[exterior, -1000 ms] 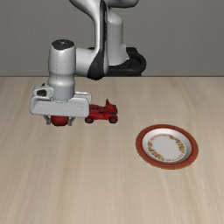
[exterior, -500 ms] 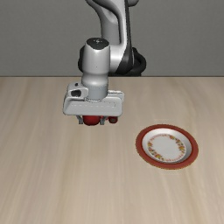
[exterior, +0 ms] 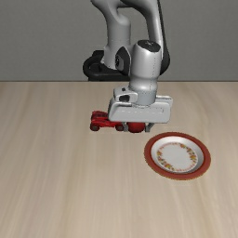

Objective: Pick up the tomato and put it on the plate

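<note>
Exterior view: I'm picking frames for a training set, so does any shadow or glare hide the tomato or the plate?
In the exterior view the light is soft and even, with no glare on the plate or the table. Only faint shadow lies beneath the gripper and along the plate's edge. The tomato is mostly covered by the gripper's body, not by shade.

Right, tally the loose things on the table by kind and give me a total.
tomato: 1
red toy car: 1
plate: 1
Total: 3
</note>
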You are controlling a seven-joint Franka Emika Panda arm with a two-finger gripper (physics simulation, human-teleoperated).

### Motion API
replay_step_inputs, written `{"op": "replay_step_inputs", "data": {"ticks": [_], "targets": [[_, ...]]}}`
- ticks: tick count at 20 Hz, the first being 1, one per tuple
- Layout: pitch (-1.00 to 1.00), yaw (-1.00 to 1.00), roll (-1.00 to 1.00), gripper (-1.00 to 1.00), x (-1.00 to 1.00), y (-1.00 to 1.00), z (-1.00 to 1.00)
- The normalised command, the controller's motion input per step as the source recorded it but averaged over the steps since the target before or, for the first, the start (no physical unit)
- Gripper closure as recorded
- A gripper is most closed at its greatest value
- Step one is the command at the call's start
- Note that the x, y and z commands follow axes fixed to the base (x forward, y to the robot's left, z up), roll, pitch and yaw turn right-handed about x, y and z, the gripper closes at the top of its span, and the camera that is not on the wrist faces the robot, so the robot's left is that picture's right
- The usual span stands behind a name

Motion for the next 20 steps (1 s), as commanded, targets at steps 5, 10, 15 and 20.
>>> {"op": "replay_step_inputs", "data": {"ticks": [5, 10, 15, 20], "targets": [[0.0, 0.0, 0.0, 1.0, 0.0, 1.0, 0.0], [0.0, 0.0, 0.0, 1.0, 0.0, 1.0, 0.0], [0.0, 0.0, 0.0, -1.0, 0.2, -0.4, 0.0], [0.0, 0.0, 0.0, -1.0, 0.0, 0.0, 0.0]]}}
